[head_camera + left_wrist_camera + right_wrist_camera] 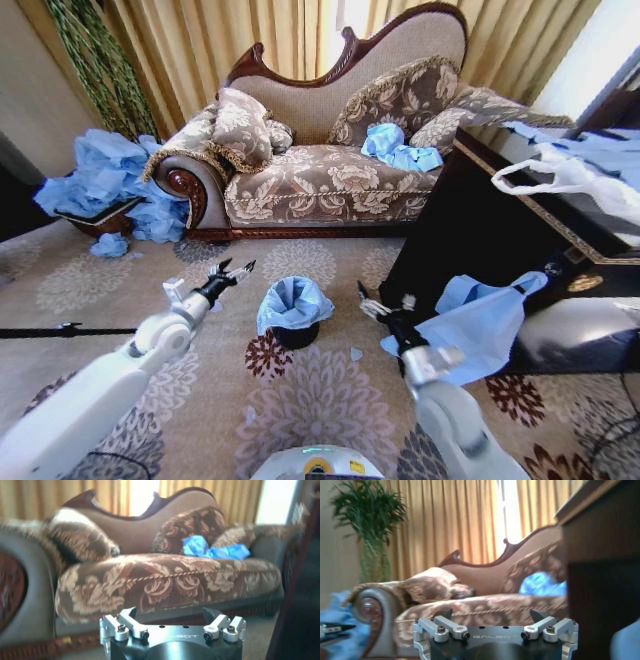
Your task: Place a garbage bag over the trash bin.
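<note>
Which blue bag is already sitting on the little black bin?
The garbage bag between the two hands, draped over the trash bin on the carpet. The other blue bags lie on the sofa, by the table and in a pile.

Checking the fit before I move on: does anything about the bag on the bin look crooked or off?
The garbage bag sits bunched and lopsided on the trash bin, draping lower on the robot's left side, not smoothed round the rim. Both the left gripper and right gripper hang open beside it, apart from the bag.
</note>
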